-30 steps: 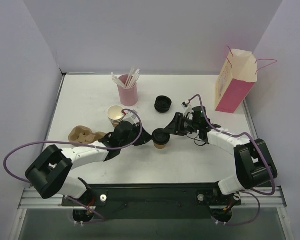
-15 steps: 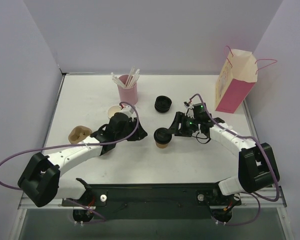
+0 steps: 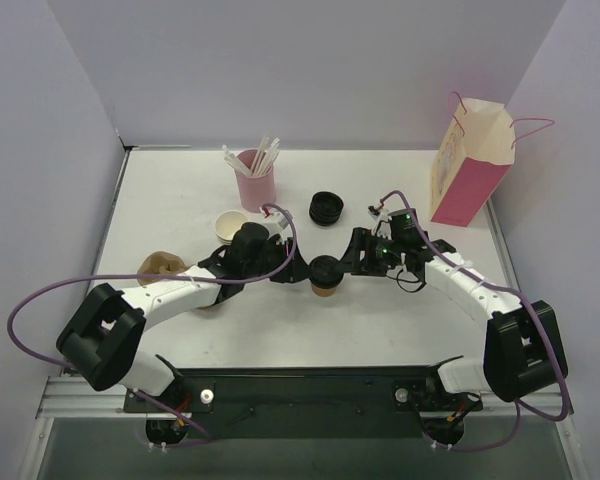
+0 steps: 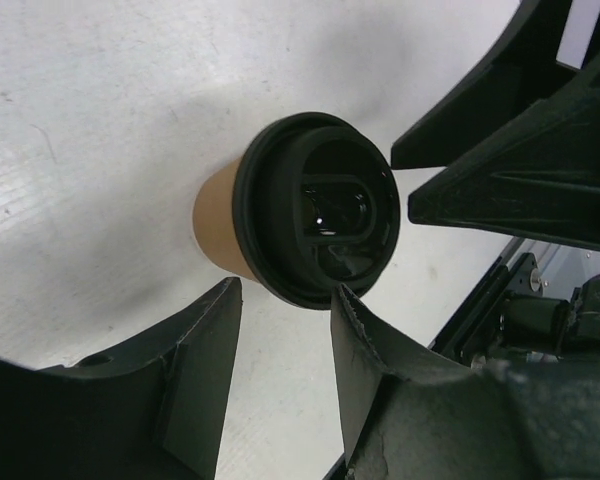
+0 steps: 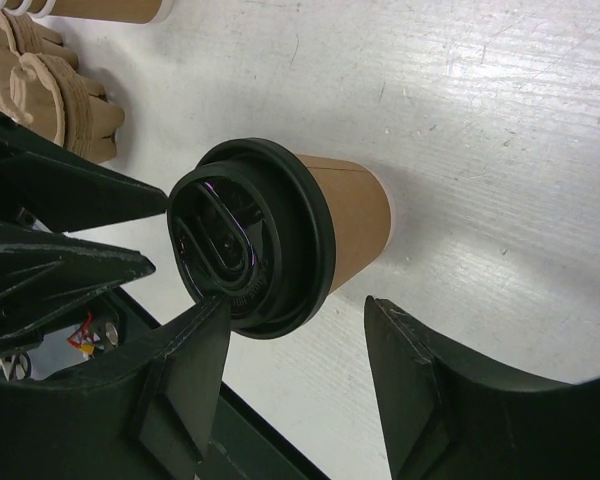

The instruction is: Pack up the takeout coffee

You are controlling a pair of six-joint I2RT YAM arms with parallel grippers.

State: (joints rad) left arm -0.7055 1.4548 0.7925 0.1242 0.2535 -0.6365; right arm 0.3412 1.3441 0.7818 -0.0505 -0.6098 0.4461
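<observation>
The takeout coffee [image 3: 325, 274], a small brown paper cup with a black lid, stands upright on the white table between my two arms. My left gripper [image 3: 292, 267] reaches it from the left, open. In the left wrist view the cup [image 4: 315, 220] sits just beyond the tips of that gripper [image 4: 287, 290], not between them. My right gripper [image 3: 352, 262] comes from the right, also open. In the right wrist view its tips [image 5: 298, 303] stand wide just short of the cup [image 5: 355, 225]. Neither gripper holds anything.
A pink-and-cream paper bag [image 3: 470, 165] stands open at the back right. A pink cup of straws [image 3: 255, 178], a stack of black lids [image 3: 326, 209] and stacked paper cups [image 3: 230, 226] sit behind the arms. A brown pulp carrier [image 3: 160, 265] lies at the left.
Both grippers have opened wider. The left arm has swung rightward, closer to the cup; the right arm has shifted slightly. The cup stays in place.
</observation>
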